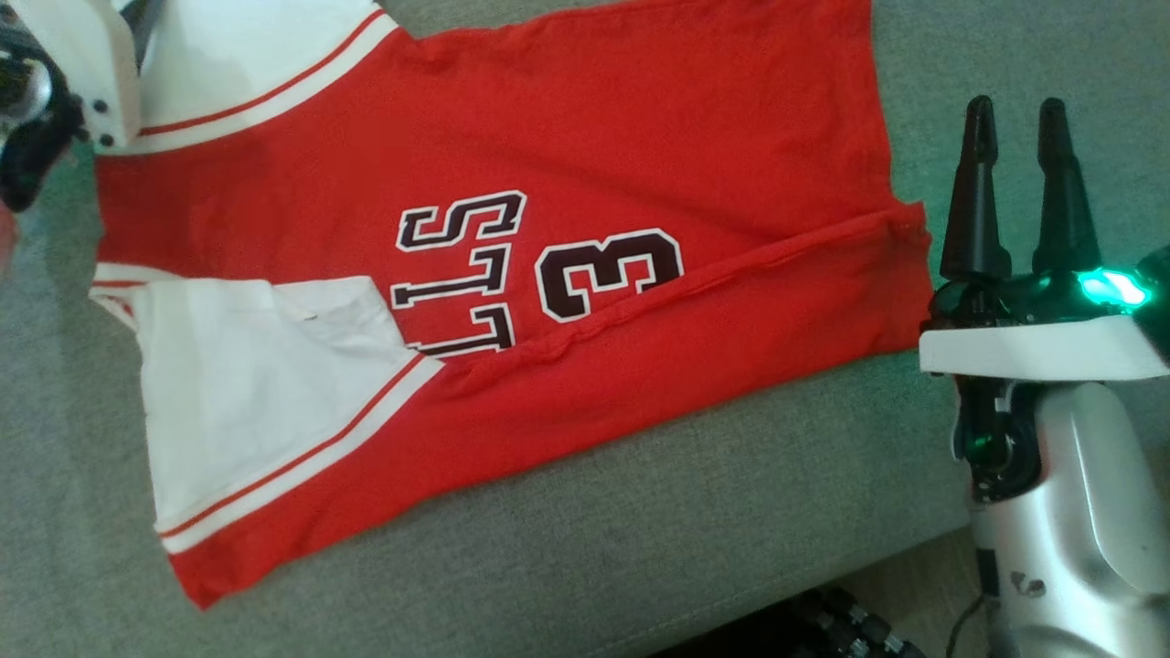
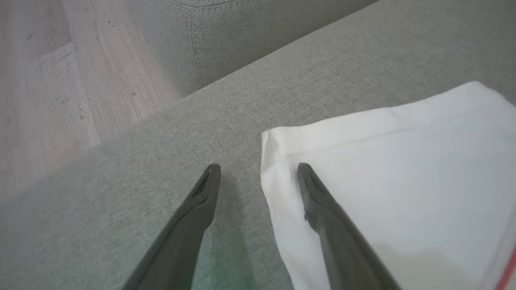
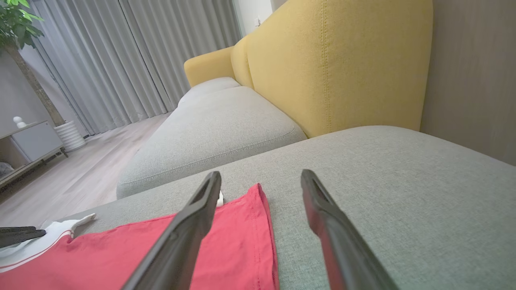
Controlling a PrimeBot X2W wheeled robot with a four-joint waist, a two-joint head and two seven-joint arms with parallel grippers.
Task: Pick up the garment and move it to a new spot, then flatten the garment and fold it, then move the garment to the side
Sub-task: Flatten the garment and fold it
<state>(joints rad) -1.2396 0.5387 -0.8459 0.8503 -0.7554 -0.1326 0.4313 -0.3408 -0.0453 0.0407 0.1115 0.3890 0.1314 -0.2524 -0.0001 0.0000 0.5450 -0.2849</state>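
Bare grey sofa seat (image 1: pixel 567 557) along the near edge and right of the red garment (image 1: pixel 640 128), yellow backrest (image 3: pixel 342 60) rising at far right, left arm (image 1: pixel 82 64) over the far-left sleeve.

The garment (image 1: pixel 512 274) is laid flat on the sofa seat (image 1: pixel 567 548). Just right of the garment, the right tool (image 1: pixel 1015 105) is held; at its far-left sleeve (image 2: pixel 403 181), a corner is straddled by the left tool (image 2: pixel 258 167).

Grey sofa cushions (image 3: pixel 217 121) stretch ahead, yellow backrest (image 3: pixel 334 68) up at one o'clock, grey curtains (image 3: pixel 133 52) at eleven, pale wood floor (image 3: pixel 80 177) at nine, potted plant (image 3: pixel 16 24) at ten.
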